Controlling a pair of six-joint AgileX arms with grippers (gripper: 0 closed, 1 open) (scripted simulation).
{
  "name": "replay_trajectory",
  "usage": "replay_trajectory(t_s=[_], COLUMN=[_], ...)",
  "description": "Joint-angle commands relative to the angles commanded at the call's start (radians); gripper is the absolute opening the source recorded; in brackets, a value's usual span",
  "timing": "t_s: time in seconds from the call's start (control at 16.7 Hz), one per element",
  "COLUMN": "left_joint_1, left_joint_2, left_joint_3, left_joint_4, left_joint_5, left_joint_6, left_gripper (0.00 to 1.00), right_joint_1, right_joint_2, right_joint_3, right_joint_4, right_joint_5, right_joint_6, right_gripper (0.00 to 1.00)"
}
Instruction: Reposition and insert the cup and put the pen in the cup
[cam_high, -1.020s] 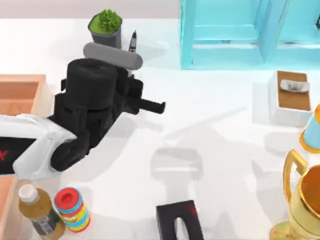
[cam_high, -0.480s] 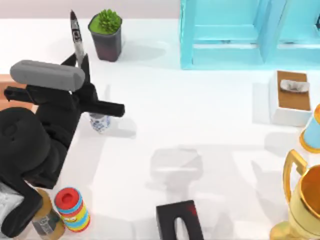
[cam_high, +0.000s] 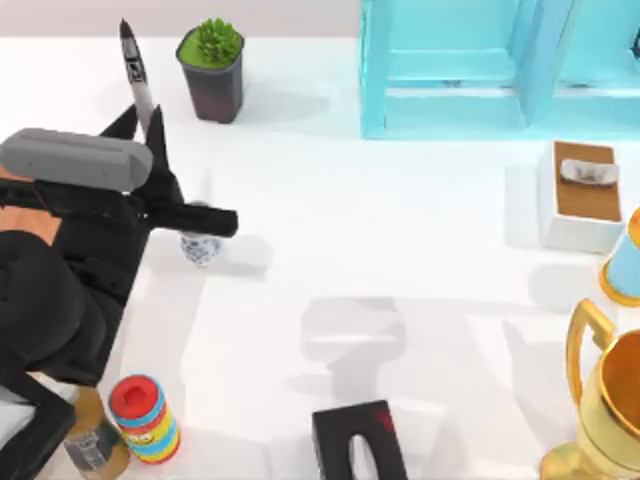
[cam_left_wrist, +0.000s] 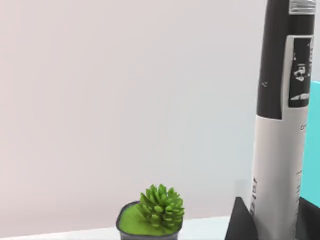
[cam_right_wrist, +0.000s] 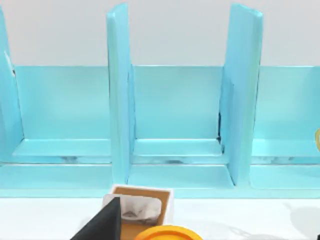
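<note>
My left gripper (cam_high: 142, 125) is shut on the pen (cam_high: 133, 72), a slim black marker with a pale label band. It holds the pen upright and raised, left of the potted plant. In the left wrist view the pen (cam_left_wrist: 280, 125) stands tall between the dark fingers (cam_left_wrist: 244, 222). The cup (cam_high: 200, 246), small and white with a blue pattern, stands upright on the table just below and to the right of the gripper. The gripper's black bar partly covers it. My right arm is parked at the right, its wrist camera facing the blue shelf.
A potted plant (cam_high: 212, 62) stands at the back, also seen as a plant (cam_left_wrist: 157, 212). The blue shelf (cam_high: 500, 65) fills the back right. A tissue box (cam_high: 585, 195), light-blue cup (cam_high: 625, 265) and gold trophy (cam_high: 605, 410) line the right. A black box (cam_high: 360, 440), striped can (cam_high: 145, 418) and bottle (cam_high: 90, 445) sit in front.
My left gripper carried the pen from beside the plant leftward and up, uncovering the cup. In the last half second it shifted slightly further left.
</note>
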Motion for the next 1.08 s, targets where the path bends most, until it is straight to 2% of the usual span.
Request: replay_trajectory(t_s=[0.48,1.08], left_joint_1=[-0.045,0.024], left_joint_2=[-0.036,0.096], left_joint_3=[-0.026,0.058], left_joint_4=[0.055,0.117], left_joint_5=[-0.029,0.023], left_joint_6=[-0.017,-0.013], left_gripper=[0.00,0.00], right_joint_1=[0.000,0.000], right_joint_2=[0.000,0.000], right_joint_3=[0.000,0.000], right_joint_4=[0.000,0.000], right_joint_5=[0.000,0.000], right_joint_6=[0.000,0.000], right_gripper=[1.00,1.00])
